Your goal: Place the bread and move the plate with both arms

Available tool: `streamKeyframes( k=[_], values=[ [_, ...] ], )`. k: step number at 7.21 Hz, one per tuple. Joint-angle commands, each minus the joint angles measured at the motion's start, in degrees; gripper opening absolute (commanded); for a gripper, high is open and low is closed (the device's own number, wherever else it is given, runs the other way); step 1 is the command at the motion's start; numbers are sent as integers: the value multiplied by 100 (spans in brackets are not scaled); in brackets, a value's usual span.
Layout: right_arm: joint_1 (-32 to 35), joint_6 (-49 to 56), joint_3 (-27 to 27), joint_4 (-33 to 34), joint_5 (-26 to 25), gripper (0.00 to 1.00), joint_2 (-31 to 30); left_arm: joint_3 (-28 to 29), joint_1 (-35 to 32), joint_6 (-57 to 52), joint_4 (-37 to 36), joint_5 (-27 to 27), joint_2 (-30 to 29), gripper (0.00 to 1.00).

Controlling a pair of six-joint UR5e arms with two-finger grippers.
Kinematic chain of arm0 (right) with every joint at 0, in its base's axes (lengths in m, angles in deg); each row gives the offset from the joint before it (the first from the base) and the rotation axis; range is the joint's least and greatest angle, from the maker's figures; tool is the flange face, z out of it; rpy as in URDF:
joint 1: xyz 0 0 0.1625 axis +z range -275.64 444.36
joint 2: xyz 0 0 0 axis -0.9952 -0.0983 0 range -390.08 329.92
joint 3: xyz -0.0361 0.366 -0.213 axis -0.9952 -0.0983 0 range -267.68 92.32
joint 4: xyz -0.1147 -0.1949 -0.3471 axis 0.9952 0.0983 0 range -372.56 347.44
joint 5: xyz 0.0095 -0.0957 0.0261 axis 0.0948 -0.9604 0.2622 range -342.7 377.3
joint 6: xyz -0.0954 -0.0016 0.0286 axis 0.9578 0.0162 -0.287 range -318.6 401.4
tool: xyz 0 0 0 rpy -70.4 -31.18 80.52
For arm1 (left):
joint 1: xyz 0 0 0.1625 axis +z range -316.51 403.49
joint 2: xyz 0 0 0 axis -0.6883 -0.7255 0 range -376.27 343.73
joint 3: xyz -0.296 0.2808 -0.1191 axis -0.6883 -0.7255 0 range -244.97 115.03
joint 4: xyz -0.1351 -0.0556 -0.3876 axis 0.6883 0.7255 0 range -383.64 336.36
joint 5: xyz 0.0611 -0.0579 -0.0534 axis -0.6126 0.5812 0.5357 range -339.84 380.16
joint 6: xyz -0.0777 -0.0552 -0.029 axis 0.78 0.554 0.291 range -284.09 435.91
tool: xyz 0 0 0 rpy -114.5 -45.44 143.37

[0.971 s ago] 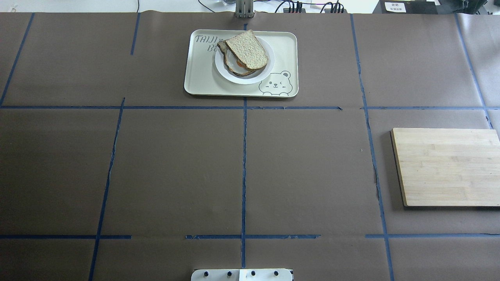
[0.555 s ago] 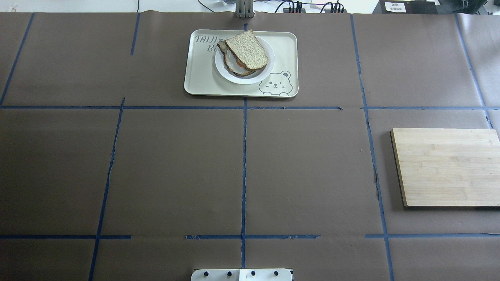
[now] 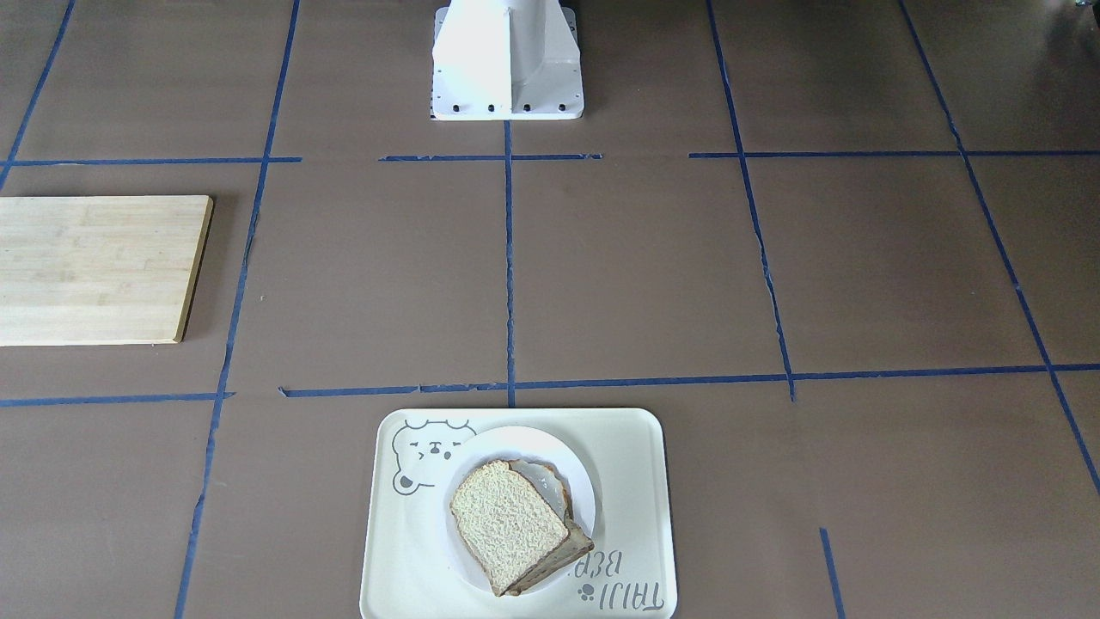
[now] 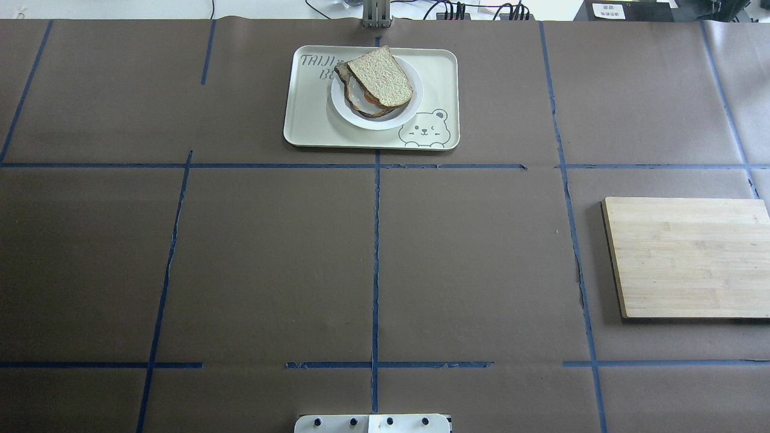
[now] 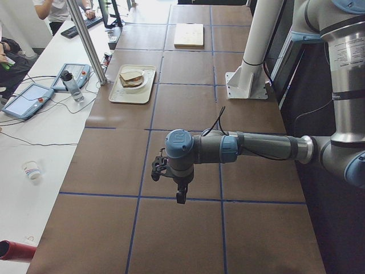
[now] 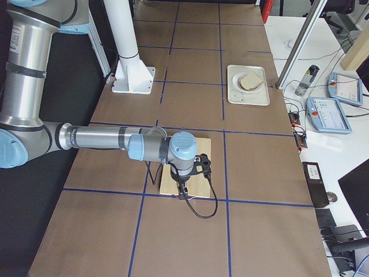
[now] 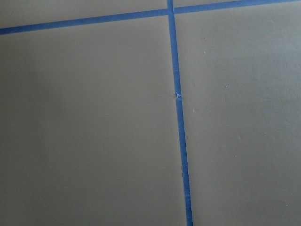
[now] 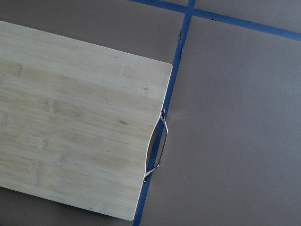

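1. The left gripper [image 5: 181, 197] hangs from its outstretched arm above bare table [image 4: 271, 258], fingers pointing down. It shows only in the side view, so I cannot tell whether the fingers are apart or together.
2. The right gripper [image 6: 182, 194] hangs fingers-down over the cutting board [image 4: 686, 255]. It too appears only from the side, so its opening cannot be told.
3. The bread [image 4: 380, 76] lies rough face up on top of the stack on the plate [image 4: 385, 122], at the far middle of the table, well apart from both grippers.
4. Under the bread is a second slice bearing a fried egg [image 4: 360, 97]. The bread sits skewed on it, so the egg and crust show along one side.
5. The plate rests inside the cream tray [image 4: 301, 120], whose bear print is just beside the plate's rim.
6. The cutting board lies flat on the robot's right, well apart from the tray. Its metal handle [image 8: 160, 146] lies along a strip of blue tape [image 8: 176, 61].
7. The white pedestal [image 3: 507, 52] stands at the robot's edge of the table, in line with the tray.
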Motion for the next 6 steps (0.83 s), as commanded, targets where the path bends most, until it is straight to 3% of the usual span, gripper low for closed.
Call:
streamKeyframes(
  k=[1,6],
  values=[
    [0,0,0,0,9,99,0,-5,4,-1,5,-2,-7,100],
    [0,0,0,0,9,99,-9,83,4,-1,5,-2,2,100]
  ],
)
